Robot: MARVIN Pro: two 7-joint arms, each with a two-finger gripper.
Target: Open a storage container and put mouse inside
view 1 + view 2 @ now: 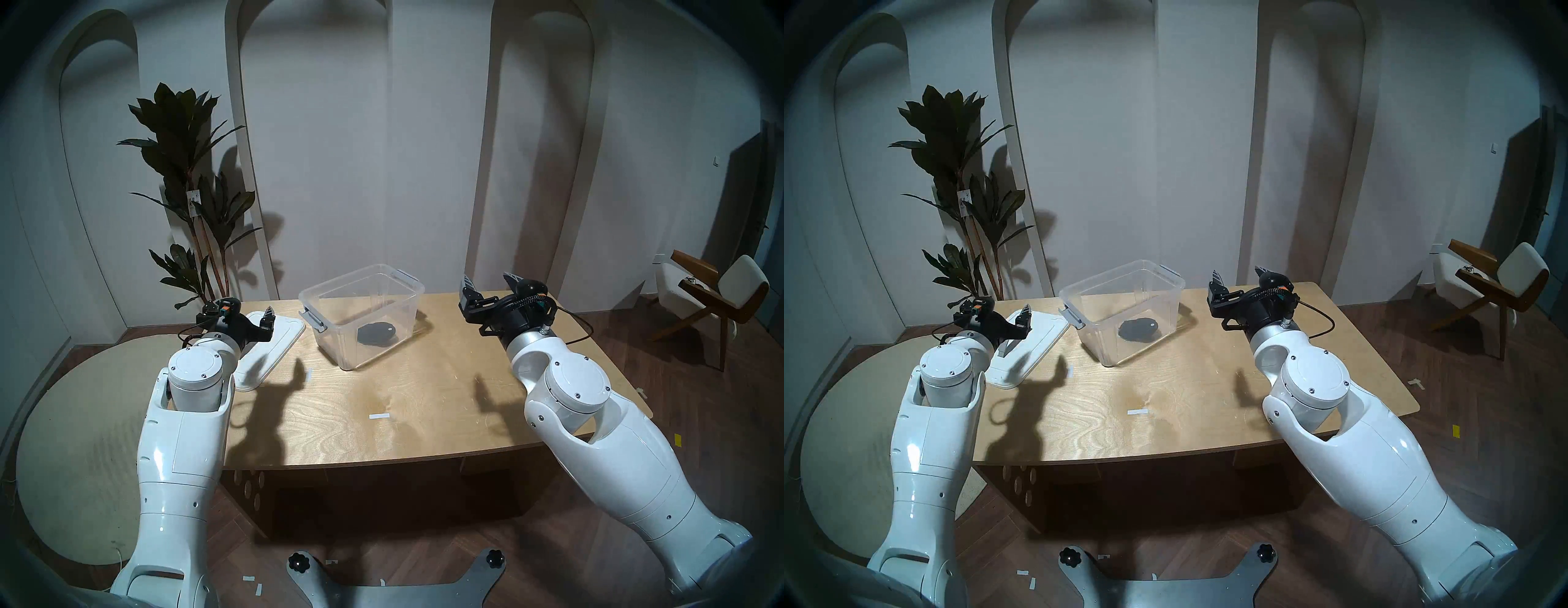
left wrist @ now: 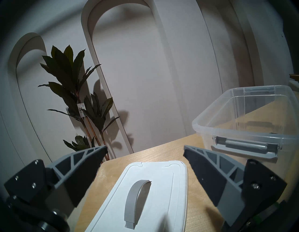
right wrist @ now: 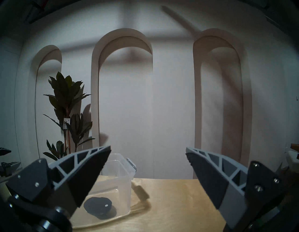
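Head view: the storage container (image 1: 360,314) stands lidless on the table (image 1: 403,407), the mouse (image 1: 376,333) on its floor. Placement appears complete.

Left wrist view: the left gripper (image 2: 145,163) is spread empty above the lid (image 2: 145,194).

Right wrist view: the right gripper (image 3: 148,166) is spread empty beside the container. Next, presumably, both arms retract.

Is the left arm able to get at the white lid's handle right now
Probably yes. The left gripper is open just above the lid, whose grey handle lies bare below and between its fingers, with nothing on it.
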